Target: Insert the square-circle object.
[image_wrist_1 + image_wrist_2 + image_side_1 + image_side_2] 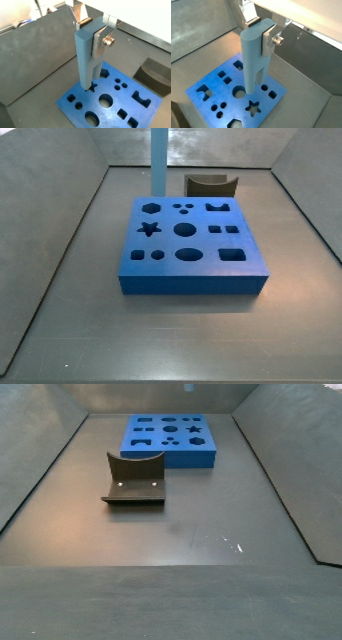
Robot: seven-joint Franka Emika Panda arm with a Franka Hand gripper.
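Gripper (100,31) pinching the top of the light-blue bar (89,60), bar upright. Directly below the gripper, the bar's lower end hangs in the air above the dark-blue block (234,97); it's not seated. Grey notched piece (134,480) lies on the tabletop (201,524), well apart from the gripper

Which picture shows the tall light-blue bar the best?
A wrist view: the square-circle object shows from rounded top to lower end over the dark-blue block, with the gripper clamped on it. The other wrist view shows most of it. One side view shows a strip; the other shows only a bit.
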